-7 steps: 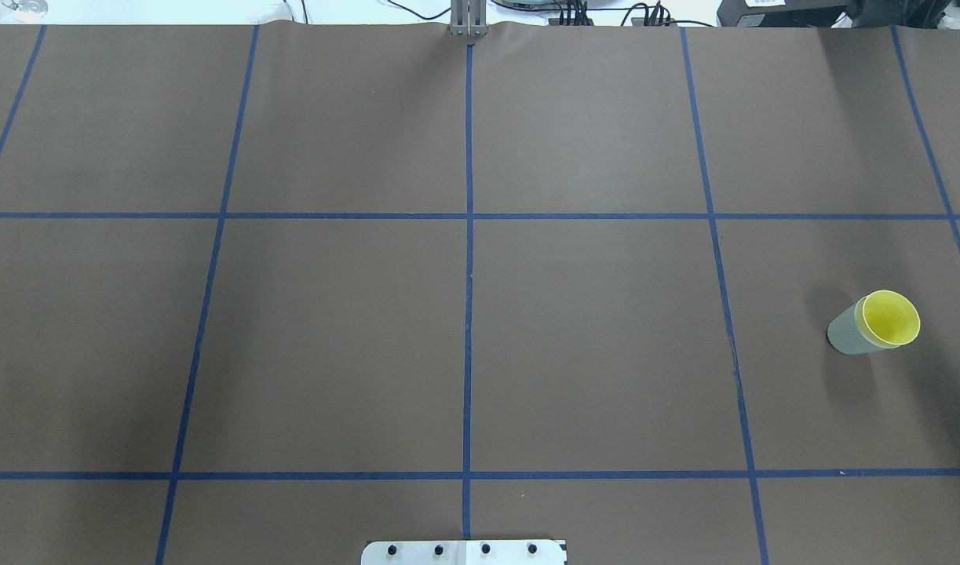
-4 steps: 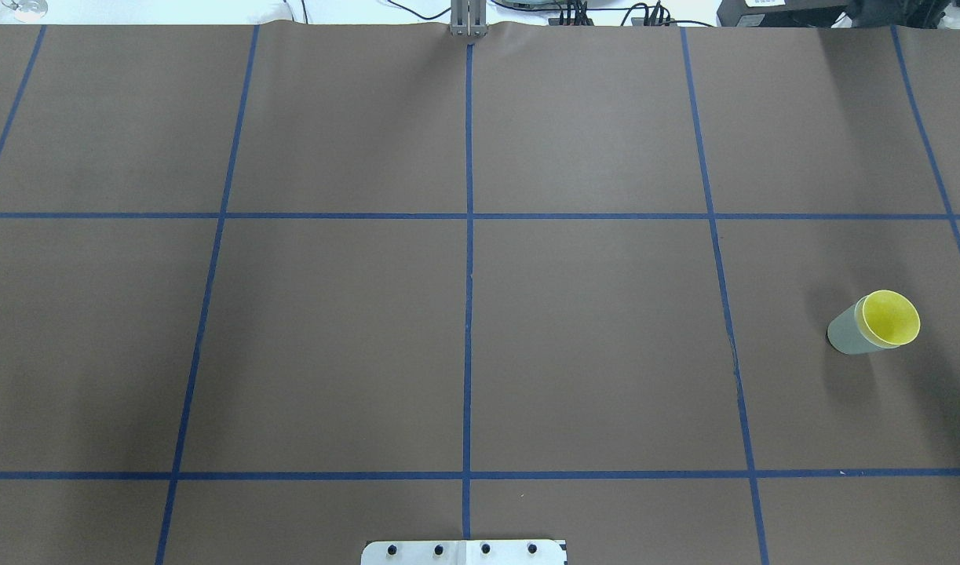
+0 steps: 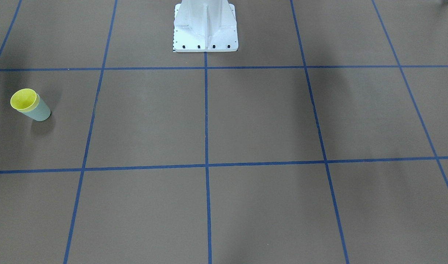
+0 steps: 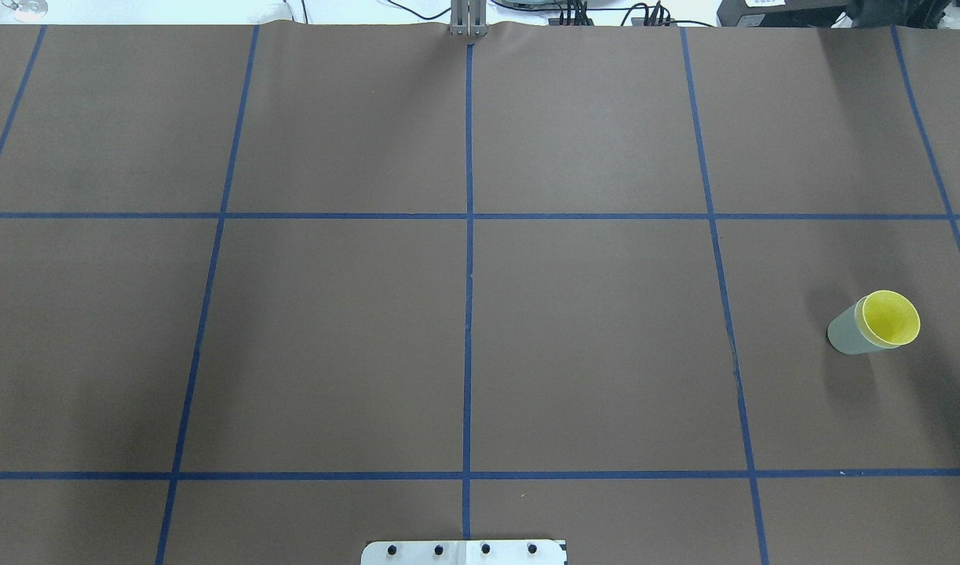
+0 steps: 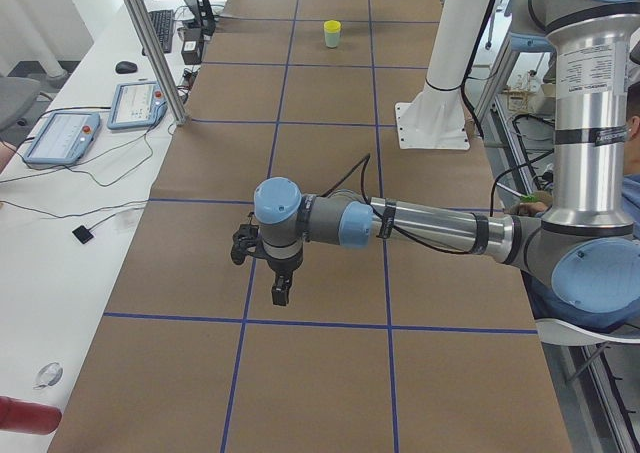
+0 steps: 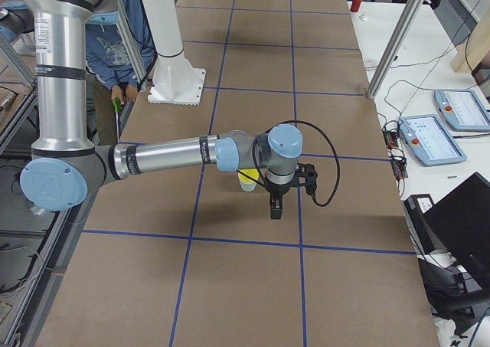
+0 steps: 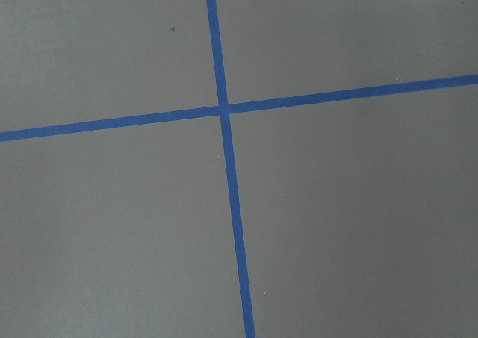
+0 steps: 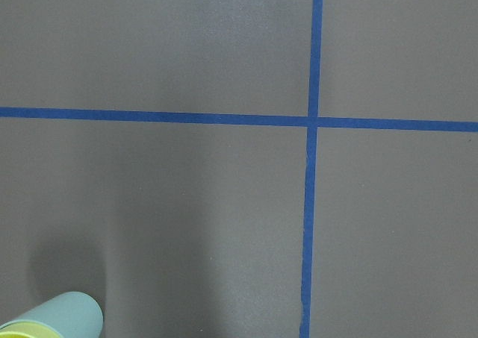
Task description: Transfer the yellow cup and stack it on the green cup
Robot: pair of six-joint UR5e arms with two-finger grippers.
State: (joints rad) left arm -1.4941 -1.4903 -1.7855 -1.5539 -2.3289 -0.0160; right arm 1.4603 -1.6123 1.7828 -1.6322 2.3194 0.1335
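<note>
The yellow cup [image 4: 892,318] sits nested inside the green cup [image 4: 845,333], upright on the brown table at the overhead view's right. In the front-facing view the yellow cup [image 3: 23,99] in the green cup [image 3: 40,111] is at the left. The right wrist view catches the green cup [image 8: 63,319] at its bottom left corner. My left gripper [image 5: 280,291] hangs over a tape line far from the cups. My right gripper [image 6: 276,209] points down just beside the yellow cup [image 6: 246,181], apart from it. Both grippers show only in the side views, so I cannot tell if they are open or shut.
Blue tape lines [image 4: 468,314] divide the table into squares. The white robot base [image 3: 205,25] stands at the table's near edge. A person [image 6: 115,48] sits behind the base. Control tablets [image 5: 60,138] and cables lie on the white side table.
</note>
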